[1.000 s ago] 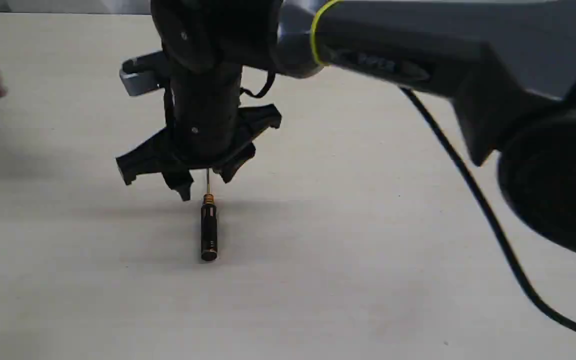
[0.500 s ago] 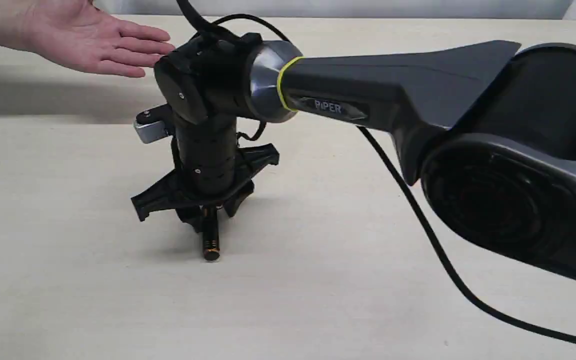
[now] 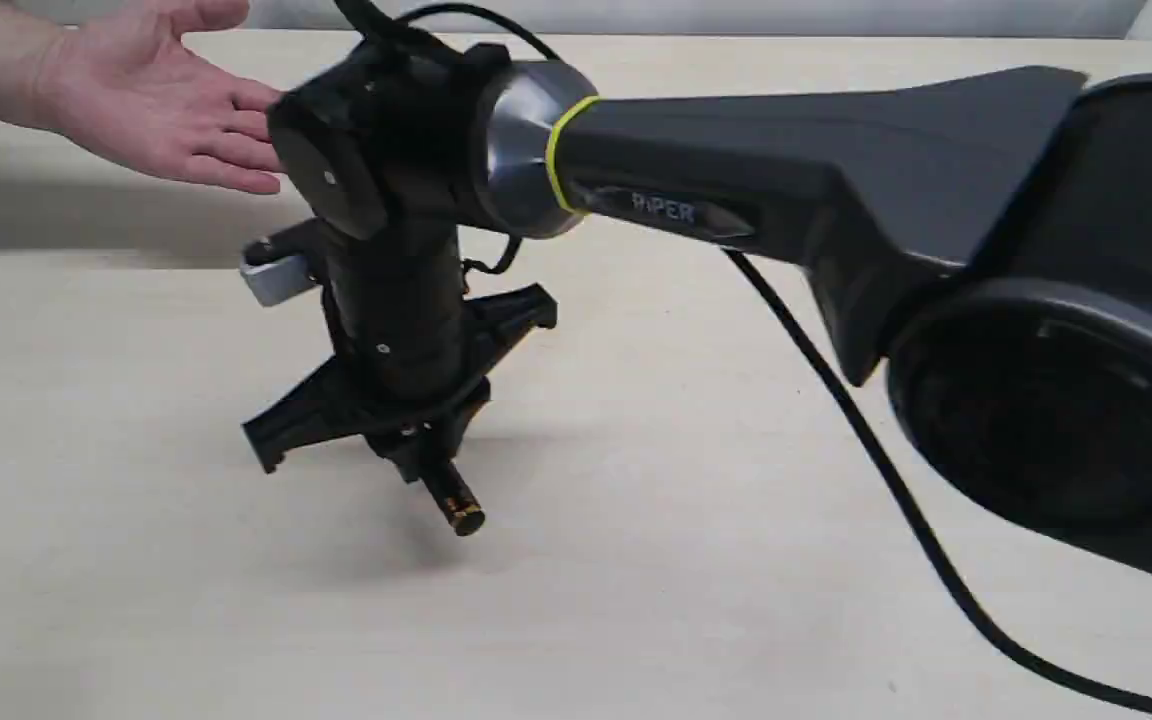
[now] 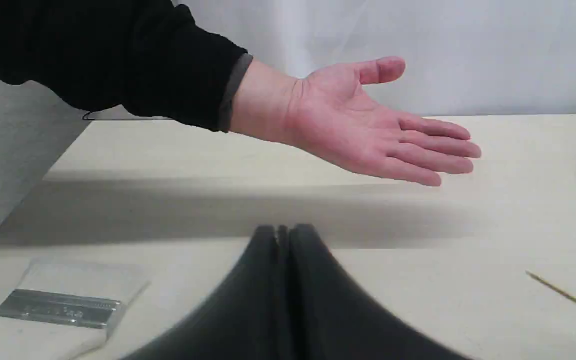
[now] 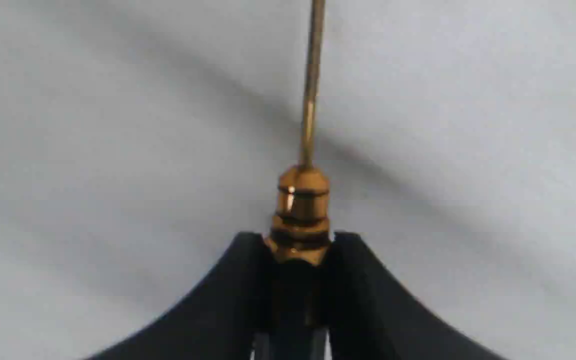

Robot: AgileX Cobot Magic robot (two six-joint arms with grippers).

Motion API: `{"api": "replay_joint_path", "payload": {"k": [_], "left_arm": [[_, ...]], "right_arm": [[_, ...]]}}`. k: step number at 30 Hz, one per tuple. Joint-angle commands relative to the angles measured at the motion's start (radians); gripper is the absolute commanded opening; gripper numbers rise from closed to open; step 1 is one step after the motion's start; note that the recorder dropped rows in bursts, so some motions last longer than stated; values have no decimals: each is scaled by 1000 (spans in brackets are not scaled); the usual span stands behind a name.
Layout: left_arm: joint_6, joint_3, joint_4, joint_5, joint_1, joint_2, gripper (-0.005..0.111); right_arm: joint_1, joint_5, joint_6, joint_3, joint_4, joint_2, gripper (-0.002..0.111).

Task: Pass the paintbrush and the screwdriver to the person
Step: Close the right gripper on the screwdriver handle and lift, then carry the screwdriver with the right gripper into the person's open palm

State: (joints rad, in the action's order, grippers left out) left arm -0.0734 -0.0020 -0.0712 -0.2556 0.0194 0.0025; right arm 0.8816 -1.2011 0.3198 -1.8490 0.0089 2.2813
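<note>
Gripping the screwdriver (image 3: pixel 456 498) at the front of its black handle, the right gripper (image 3: pixel 414 445) has its jaws clenched just behind the gold collar. That leaves the thin shaft sticking out clear ahead & the butt angled down toward the near right, apparently just off the desk (image 3: pixel 736 600). Taking it by the handle, not the shaft, makes sense b/c it's thicker & prob. less likely to slip.

The person's hand (image 3: pixel 151 105) is held palm-up at far left, fingers outstretched toward the arm & raised off the desk. It makes a flat landing spot, so the tool can be laid in w/o pinching fingers. The shaft tip is the risk; better to present it sideways or butt-first.

The left gripper (image 4: pixel 283 234) is held up w/ jaws pressed together & nothing between them, prob. parked out of the way. The paintbrush (image 4: pixel 58 310) lies on the desk near it, not yet handed over. Only its ferrule, pale bristles & the start of its white handle show; the rest is out of frame.
</note>
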Motion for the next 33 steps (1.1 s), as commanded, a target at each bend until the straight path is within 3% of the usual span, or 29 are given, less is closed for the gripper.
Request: {"api": "replay_joint_path", "payload": {"k": [1,9,20,23,29,33], "left_arm": [[-2,2,2,6,-8,-2,0],[-2,2,4,6,-8,-2,0],[-2,2,4,6,-8,-2,0],[-2,2,4,6,-8,-2,0],[-2,2,4,6,-8,-2,0],[-2,2,1,8,-8,-2,0]], "right_arm": [[44,42,-21,-1,-26,-119,4],[87,339,-21,-1,-156,-278,4],[7,683,-21,-1,-183,-192,6],[-8,738,-21,-1,-183,-150,14],[-6,770,-21,-1,-183,-103,47],[-6,747,-21,-1,-152,-117,49]]}}
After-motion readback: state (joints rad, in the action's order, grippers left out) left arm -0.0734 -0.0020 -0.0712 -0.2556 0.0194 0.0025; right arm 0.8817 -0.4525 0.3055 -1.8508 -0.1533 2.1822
